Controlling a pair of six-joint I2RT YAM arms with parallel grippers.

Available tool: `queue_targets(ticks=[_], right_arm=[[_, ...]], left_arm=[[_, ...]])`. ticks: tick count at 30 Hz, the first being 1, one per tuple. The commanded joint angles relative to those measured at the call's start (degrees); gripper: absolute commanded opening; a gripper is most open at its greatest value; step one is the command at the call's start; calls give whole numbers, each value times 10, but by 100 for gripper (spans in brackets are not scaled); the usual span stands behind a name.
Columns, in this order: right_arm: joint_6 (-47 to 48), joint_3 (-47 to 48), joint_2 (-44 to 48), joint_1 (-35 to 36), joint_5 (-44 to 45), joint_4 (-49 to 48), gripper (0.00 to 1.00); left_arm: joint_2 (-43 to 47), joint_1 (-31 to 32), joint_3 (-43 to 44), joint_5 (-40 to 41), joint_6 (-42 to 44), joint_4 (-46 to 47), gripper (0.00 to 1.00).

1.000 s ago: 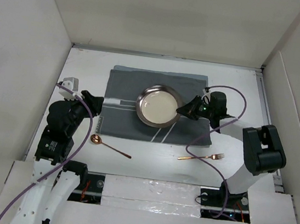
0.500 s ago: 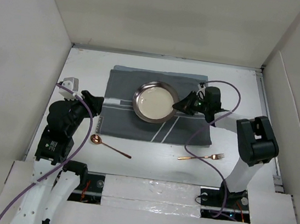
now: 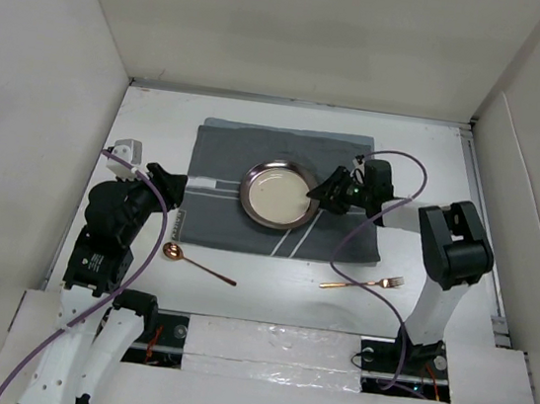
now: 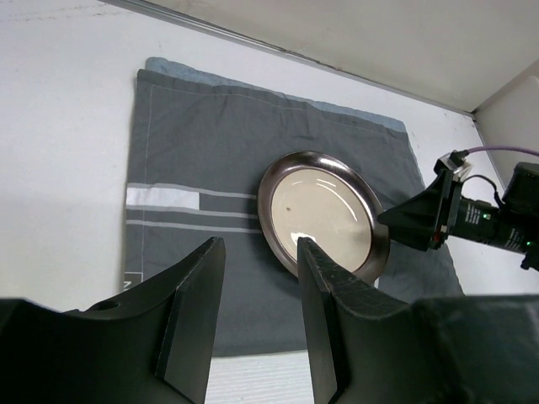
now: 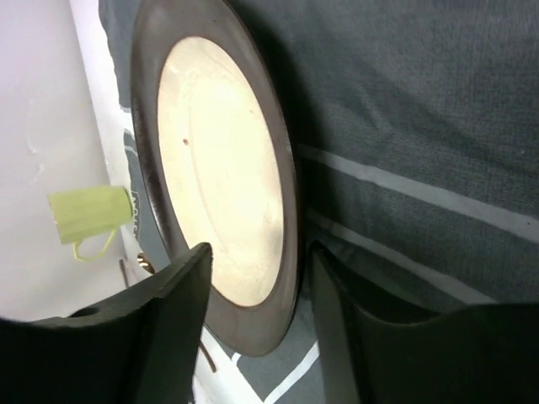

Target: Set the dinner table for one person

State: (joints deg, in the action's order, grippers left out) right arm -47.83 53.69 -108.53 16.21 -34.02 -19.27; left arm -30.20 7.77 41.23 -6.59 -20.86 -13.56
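My right claw is spread astride the plate's right rim, left claw spread, empty, left of the plate; the dinner table beneath is rigid, unliftable (I'd grip the slick plate's edge).

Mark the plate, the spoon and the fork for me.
plate [image 3: 277, 193], top external view, on its pale centre
spoon [image 3: 205, 267], top external view, midway along its handle
fork [image 3: 361, 284], top external view, midway along its handle

the white dinner table carries a grey placemat, 1 spoon, 1 fork, 1 green mug.
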Motion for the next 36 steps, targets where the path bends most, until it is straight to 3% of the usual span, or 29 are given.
queue_targets(ticks=[1, 9, 10, 11, 13, 14, 15, 16, 20, 22, 23, 25, 28, 29, 32, 36], right_arm=[[46, 29, 49, -4, 25, 39, 57], [155, 33, 179, -14, 193, 170, 59], [162, 32, 199, -14, 205, 173, 53], [179, 30, 234, -3, 216, 172, 31], [198, 29, 265, 24, 209, 151, 9], [212, 26, 278, 70, 208, 136, 0], [223, 29, 298, 99, 208, 116, 0], [238, 37, 300, 160, 212, 96, 0], [258, 57, 274, 279, 247, 50, 0], [254, 88, 227, 351, 262, 24, 0], [253, 101, 205, 374, 275, 13, 3], [256, 168, 127, 432, 289, 12, 8], [267, 285, 48, 498, 354, 50, 26], [267, 312, -1, 508, 376, 57, 39], [260, 427, -96, 527, 381, 96, 57], [254, 582, -208, 559, 405, 190, 69]], left_arm=[[4, -2, 17, 0, 3, 18, 37], [2, -2, 28, -15, -10, 33, 37], [1, -2, 33, -18, -12, 35, 36], [0, -2, 49, -28, -15, 42, 28], [-3, -2, 69, -37, -21, 46, 14], [-3, -2, 94, -34, -21, 51, 1], [-4, -2, 109, -26, -24, 52, 0], [-4, -2, 145, -11, -27, 49, 0], [12, -2, 234, 10, -40, 42, 0], [24, -2, 264, 14, -56, 44, 10], [28, -2, 294, 11, -60, 43, 20], [41, -2, 316, -5, -68, 42, 30], [61, -2, 336, -36, -88, 49, 42], [67, 3, 343, -42, -95, 44, 45], [88, 3, 350, -46, -102, 33, 50], [98, 3, 355, -65, -116, 33, 51]])
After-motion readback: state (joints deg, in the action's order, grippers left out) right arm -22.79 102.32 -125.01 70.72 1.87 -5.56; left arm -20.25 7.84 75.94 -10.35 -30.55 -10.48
